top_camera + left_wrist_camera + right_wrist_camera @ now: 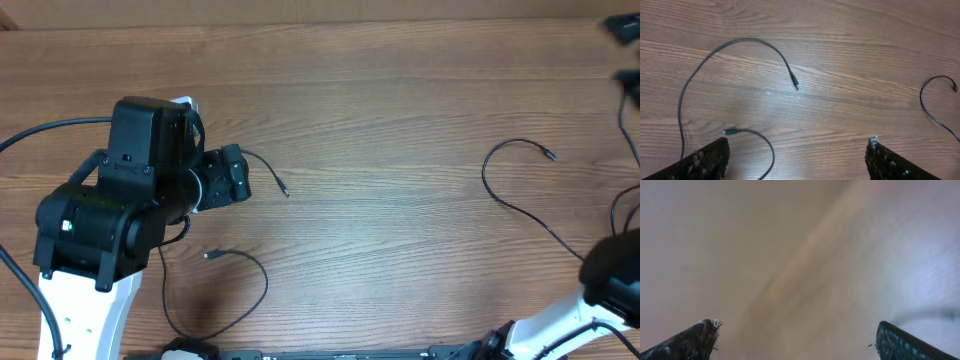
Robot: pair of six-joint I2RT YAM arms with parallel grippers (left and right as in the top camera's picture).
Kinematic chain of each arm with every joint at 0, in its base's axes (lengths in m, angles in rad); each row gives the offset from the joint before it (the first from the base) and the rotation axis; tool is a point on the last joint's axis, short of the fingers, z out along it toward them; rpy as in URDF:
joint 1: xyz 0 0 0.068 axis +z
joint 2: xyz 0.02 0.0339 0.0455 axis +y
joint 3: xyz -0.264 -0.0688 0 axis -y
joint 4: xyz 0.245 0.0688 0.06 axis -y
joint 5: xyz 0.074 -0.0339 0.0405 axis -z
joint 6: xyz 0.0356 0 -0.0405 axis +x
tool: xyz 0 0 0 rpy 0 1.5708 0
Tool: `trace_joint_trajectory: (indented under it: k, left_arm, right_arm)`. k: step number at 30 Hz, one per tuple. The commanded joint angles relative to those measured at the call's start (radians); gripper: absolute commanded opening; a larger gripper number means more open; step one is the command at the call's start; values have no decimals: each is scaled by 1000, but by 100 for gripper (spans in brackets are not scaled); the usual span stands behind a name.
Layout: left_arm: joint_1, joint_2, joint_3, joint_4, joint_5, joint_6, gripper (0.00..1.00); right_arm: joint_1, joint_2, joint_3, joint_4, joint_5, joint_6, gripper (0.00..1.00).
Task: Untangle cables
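Not the final step yet: left cable (747, 39) by left hand (798, 145), right cable (486, 172) well apart on surface (380, 100). Both hands spread wide, empty; right hand (796, 327) view blurred. You: confirm 0 crossings, then lower right hand to right cable and grip it.

Beneath the black cables and grippers, a brown wood-grain table (400, 80) filling the view, soft even light, paler tan strip (300, 8) past its far edge.
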Motion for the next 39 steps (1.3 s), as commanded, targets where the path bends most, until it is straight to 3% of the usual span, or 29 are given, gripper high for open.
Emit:
trace_joint_trajectory:
  k: [1, 5, 14, 16, 18, 20, 24, 29, 35, 39]
  left_arm:
    - [2, -11, 8, 3, 7, 35, 85]
    - [2, -26, 8, 8, 8, 35, 85]
    - [2, -36, 8, -9, -5, 47, 85]
    - [2, -36, 8, -9, -20, 47, 86]
    - [2, -36, 8, -8, -38, 47, 86]
    - [2, -36, 8, -7, -49, 47, 86]
    - [2, -36, 8, -7, -54, 55, 86]
    - [2, -36, 8, -11, -70, 62, 87]
    - [2, -36, 8, -37, -71, 86, 87]
    - [2, -36, 8, -46, -75, 88, 87]
  right_arm:
    - [73, -36, 13, -104, 266, -134, 100]
    - [162, -36, -63, -232, 382, -330, 100]
    - [201, -36, -356, -250, 379, -596, 100]
    - [201, -36, -445, -253, 361, -642, 96]
    - [201, -36, -536, -257, 293, -713, 83]
    - [203, -36, -594, -259, 249, -754, 77]
    - [205, -36, -679, -239, 283, -758, 83]
    - [205, -38, -700, -170, 383, -746, 85]
    - [205, -38, -701, -81, 422, -928, 89]
    - [204, -38, -715, -37, 626, -974, 90]
